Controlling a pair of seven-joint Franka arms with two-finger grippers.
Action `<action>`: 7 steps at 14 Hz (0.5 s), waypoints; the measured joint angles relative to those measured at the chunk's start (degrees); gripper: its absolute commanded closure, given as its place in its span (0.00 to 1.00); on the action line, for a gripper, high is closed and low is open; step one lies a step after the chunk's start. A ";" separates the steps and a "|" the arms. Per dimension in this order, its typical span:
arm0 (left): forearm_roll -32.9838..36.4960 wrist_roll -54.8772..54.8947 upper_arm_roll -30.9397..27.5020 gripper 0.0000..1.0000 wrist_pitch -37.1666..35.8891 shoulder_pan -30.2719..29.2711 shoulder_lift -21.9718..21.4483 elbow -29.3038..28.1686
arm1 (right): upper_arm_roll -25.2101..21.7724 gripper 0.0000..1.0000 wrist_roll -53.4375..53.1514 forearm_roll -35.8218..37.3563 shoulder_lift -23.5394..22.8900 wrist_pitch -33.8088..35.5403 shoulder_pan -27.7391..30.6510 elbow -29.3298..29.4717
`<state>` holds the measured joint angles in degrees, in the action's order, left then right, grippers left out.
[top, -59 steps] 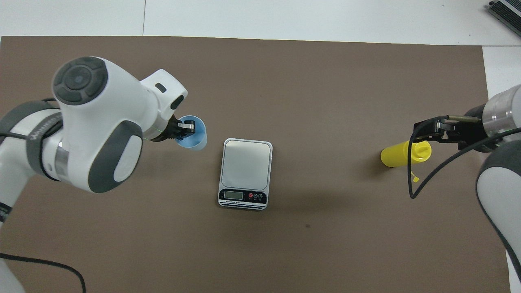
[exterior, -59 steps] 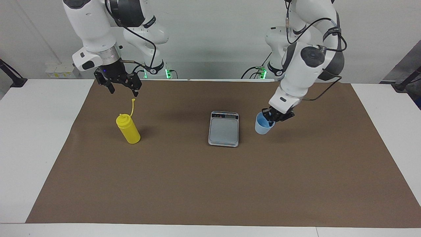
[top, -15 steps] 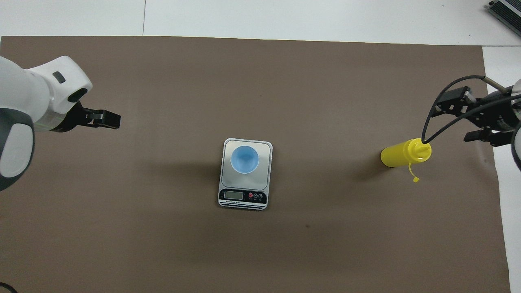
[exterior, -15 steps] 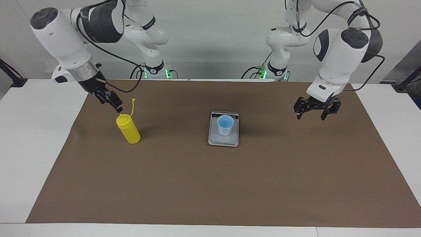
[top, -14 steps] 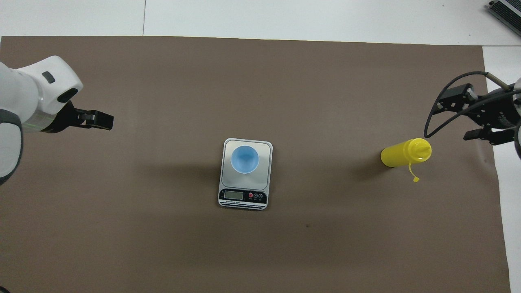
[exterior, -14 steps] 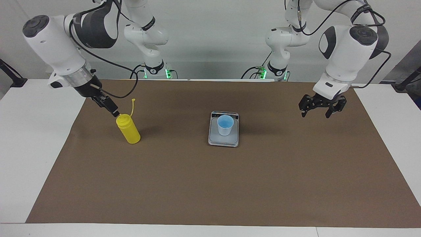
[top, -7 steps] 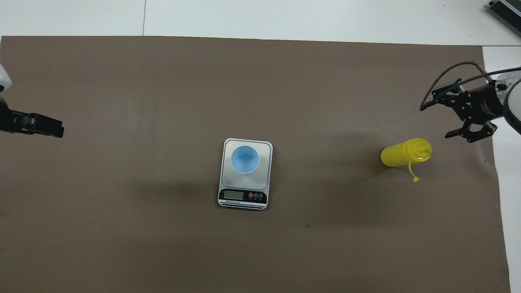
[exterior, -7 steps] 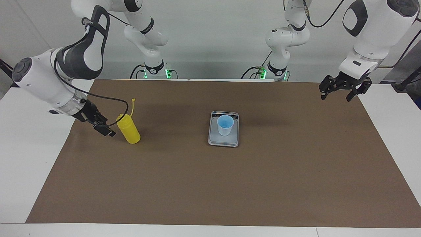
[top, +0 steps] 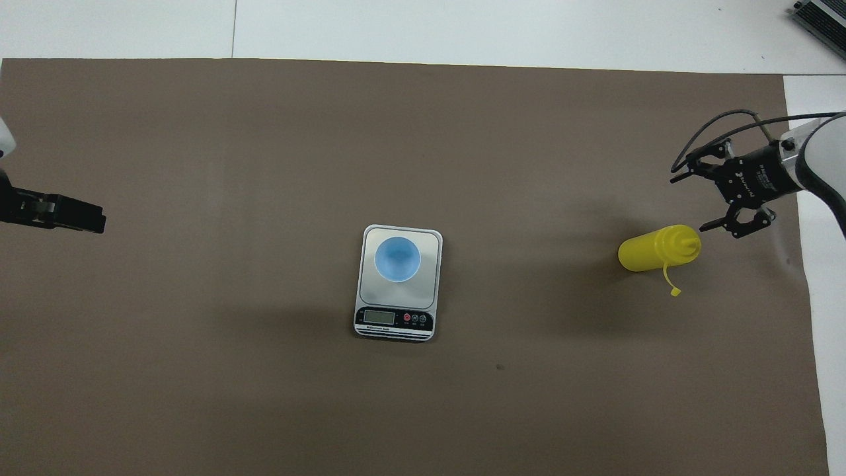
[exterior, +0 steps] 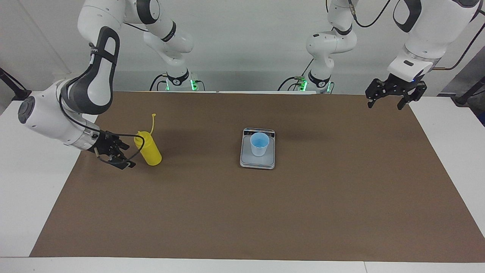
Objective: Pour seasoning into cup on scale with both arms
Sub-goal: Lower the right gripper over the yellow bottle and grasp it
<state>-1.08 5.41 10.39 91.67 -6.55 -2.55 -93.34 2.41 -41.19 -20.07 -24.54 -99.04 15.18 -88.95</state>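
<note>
The yellow seasoning bottle (exterior: 148,148) stands upright on the brown mat toward the right arm's end, its cap strap sticking up; it also shows in the overhead view (top: 654,251). My right gripper (exterior: 127,154) is open and raised beside the bottle, on the side toward the table's end, not touching it; it also shows in the overhead view (top: 691,201). The light blue cup (exterior: 259,144) stands upright on the silver scale (exterior: 257,162) at the mat's middle, also seen from above (top: 397,259). My left gripper (exterior: 384,104) is open and empty, raised over the mat's edge at the left arm's end.
The brown mat (exterior: 242,212) covers most of the white table (exterior: 30,170). The scale's display strip (top: 394,318) faces the robots. Cables loop from the right wrist near the bottle's top.
My right gripper has dropped and turned to hover beside the bottle. My left gripper has drawn back from the scale. The cup has gone from my left gripper onto the scale; scale and bottle have not moved.
</note>
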 measured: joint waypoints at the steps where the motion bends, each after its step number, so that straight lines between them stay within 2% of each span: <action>1: -1.77 -0.19 -0.14 0.00 0.00 -0.13 0.00 0.04 | -0.01 0.00 -0.61 -0.26 -0.62 0.00 0.30 -0.04; 7: -2.29 -0.20 -0.13 0.00 -0.14 -0.42 -0.01 0.05 | 0.08 0.00 -1.29 -1.79 -1.71 -0.01 1.76 -4.20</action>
<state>-3.38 5.20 10.26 91.53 -6.98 -2.56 -93.29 2.49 -42.48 -21.87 -26.25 -99.05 16.94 -93.15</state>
